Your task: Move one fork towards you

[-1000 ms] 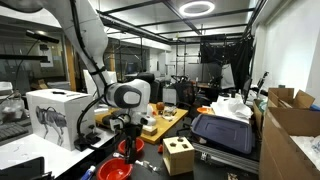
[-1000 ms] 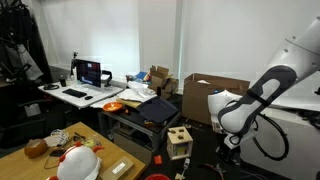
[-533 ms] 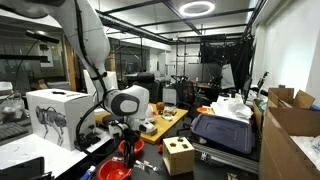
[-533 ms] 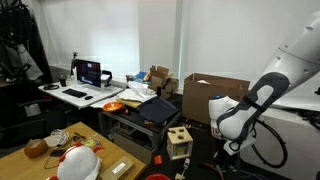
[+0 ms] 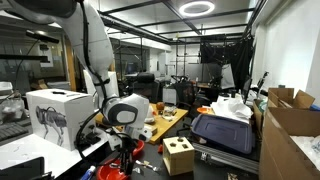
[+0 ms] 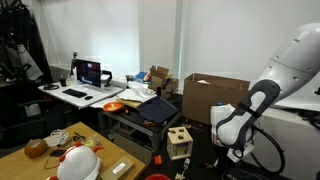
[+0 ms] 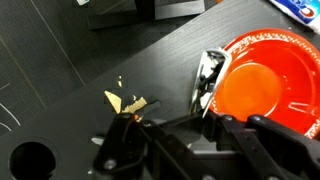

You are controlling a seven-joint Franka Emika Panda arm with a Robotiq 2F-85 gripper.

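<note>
In an exterior view the arm bends down low over a black table, and the gripper [image 5: 126,160] hangs just above a red plate [image 5: 115,172] at the lower middle of the frame. Its jaws are pressed together. Whether anything is caught between them I cannot tell, because the dark body of the gripper fills the bottom edge of the wrist view and covers the tips.

In the wrist view the fork [image 7: 208,80] is at the left rim of the red plate, right of the frame's centre. It is shiny metal and runs from the upper part of the rim down toward the gripper. It may be more than one piece, but I cannot count them. Its lower end meets the outline of the gripper; contact is not clear.

Left of it, on the bare black table [image 7: 80,70], lies a small yellow scrap [image 7: 127,102] – well apart from the plate.

In both exterior views a wooden box [image 5: 179,157] with cut-out holes stands near the arm. A white box [image 5: 55,115] is at the left.
</note>
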